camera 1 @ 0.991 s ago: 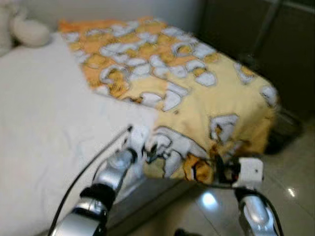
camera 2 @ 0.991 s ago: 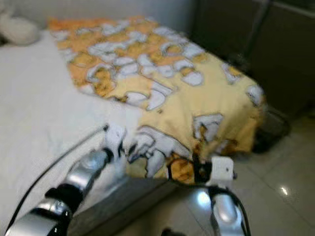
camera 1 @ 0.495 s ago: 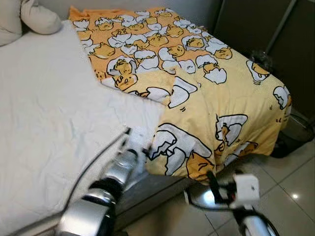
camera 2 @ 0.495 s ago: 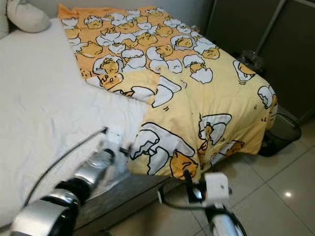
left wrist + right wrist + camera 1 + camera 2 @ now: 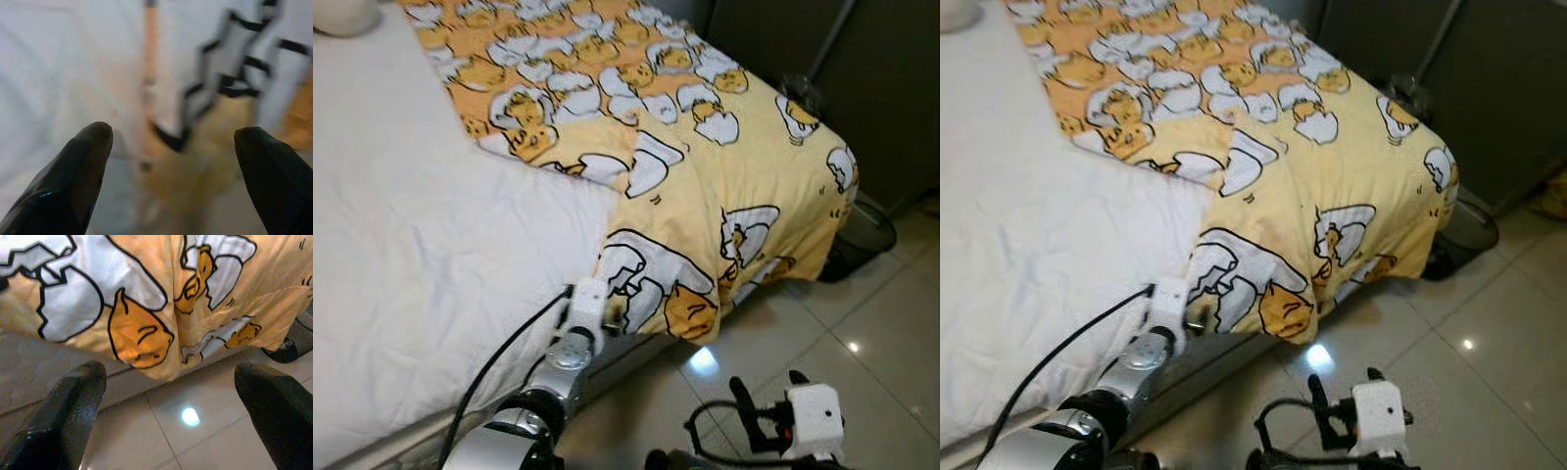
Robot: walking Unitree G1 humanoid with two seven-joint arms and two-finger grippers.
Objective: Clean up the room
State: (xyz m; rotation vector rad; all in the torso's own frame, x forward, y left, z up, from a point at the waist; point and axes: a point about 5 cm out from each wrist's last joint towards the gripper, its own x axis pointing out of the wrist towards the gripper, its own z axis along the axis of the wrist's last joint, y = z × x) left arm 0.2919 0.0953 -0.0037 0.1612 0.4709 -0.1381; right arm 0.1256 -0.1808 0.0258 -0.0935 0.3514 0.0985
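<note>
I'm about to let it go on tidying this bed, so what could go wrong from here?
The left gripper, fingers open, sits at the bed edge where the yellow egg-print blanket meets the white sheet; closing there may pinch both. The blanket's corner overhangs the glossy tiled floor, so a pull could drag it down. The right gripper hangs open below, near the black cable, which might snag.

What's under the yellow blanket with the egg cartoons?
The yellow blanket lies on the bed's white sheet, which shows beside it. Its corner hangs over the bed's edge above the shiny tiled floor. Whatever else is beneath it is covered, so I cannot tell.
</note>
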